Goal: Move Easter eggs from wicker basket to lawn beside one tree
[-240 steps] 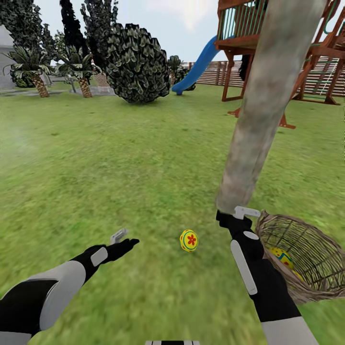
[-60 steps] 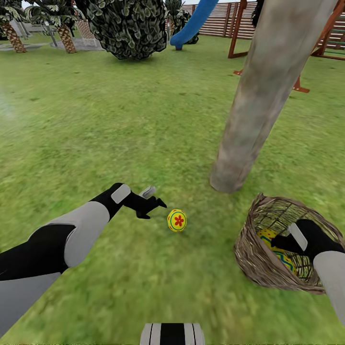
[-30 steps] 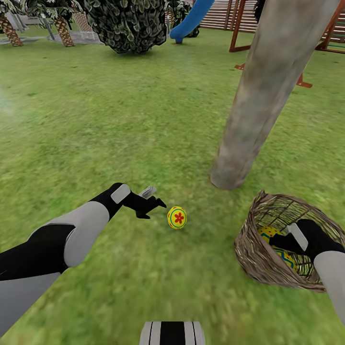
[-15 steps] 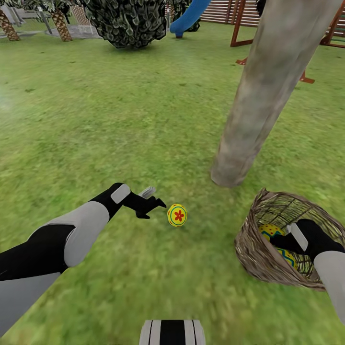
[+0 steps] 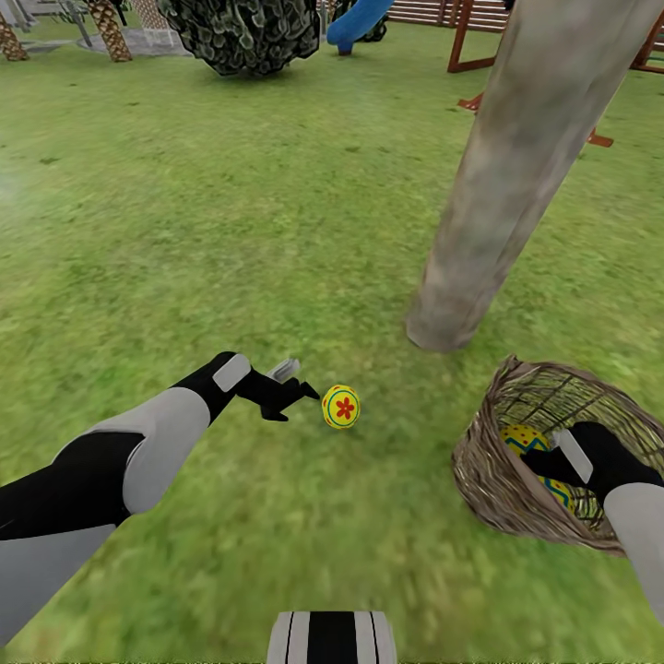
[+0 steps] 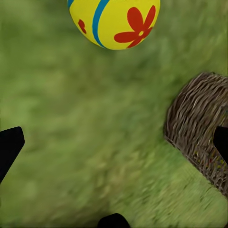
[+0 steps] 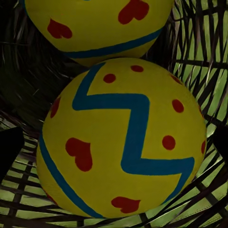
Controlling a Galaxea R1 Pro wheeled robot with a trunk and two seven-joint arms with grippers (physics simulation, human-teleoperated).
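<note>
One Easter egg lies on the lawn, a short way from the foot of the pale leaning tree. My left gripper hovers open just beside that egg, which also shows large in the left wrist view beyond the dark fingertips. The wicker basket stands tilted by the tree. My right gripper reaches inside it, open. Two eggs are in the basket: the near egg sits between the spread fingers, and the second egg is behind it, touching it.
A dark round bush, short palms, a blue slide and a wooden playset stand far off at the back. Open grass stretches left of the tree. My base shows at the bottom edge.
The head camera has tilted slightly downward, so the scene has slid up. Over eight seconds the right gripper went into the basket and the left gripper came up beside the lawn egg.
</note>
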